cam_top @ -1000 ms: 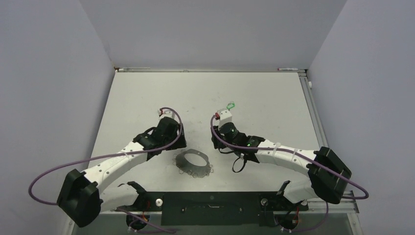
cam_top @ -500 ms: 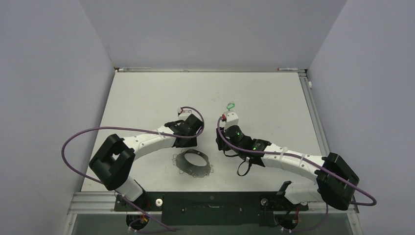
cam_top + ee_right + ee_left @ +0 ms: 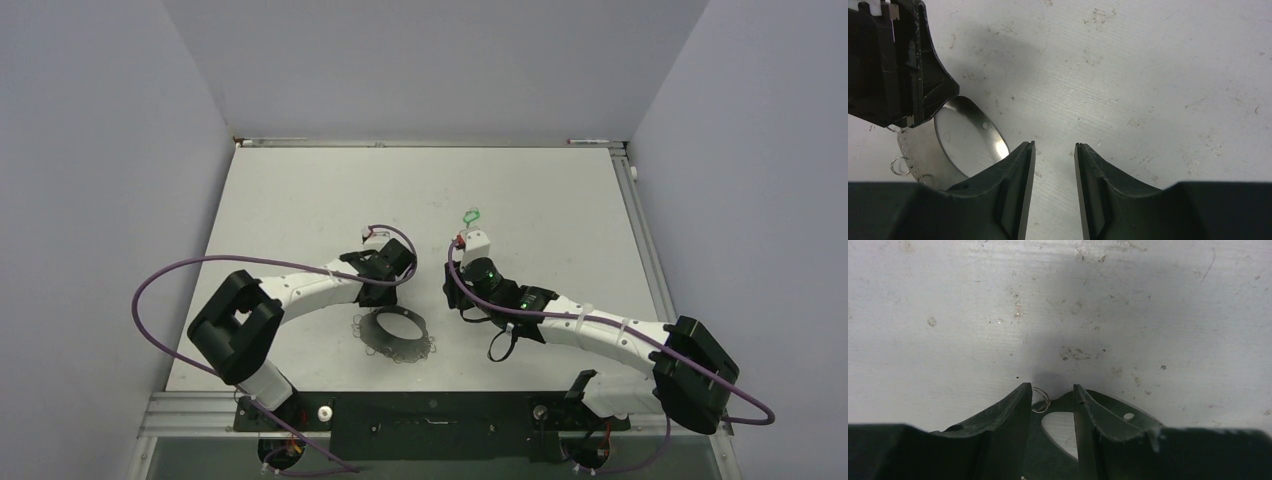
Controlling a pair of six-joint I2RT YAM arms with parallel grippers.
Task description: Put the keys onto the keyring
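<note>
The left gripper (image 3: 1048,388) is set astride the rim of the ring (image 3: 1063,401), jaws partly spread, nothing pinched. The right gripper (image 3: 1053,146) is spread and empty. The green key (image 3: 470,213) is seen at the ring's 1 o'clock, well apart. If the flat ring is nudged rather than caught, it may be skidded away.

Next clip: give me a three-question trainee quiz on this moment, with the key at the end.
1. True or false: the key is already on the ring.
2. Which gripper straddles the ring's rim? A: left gripper. B: right gripper. C: neither.
3. Short answer: what does the right gripper hold?
Key: 1 false; 2 A; 3 nothing.
</note>
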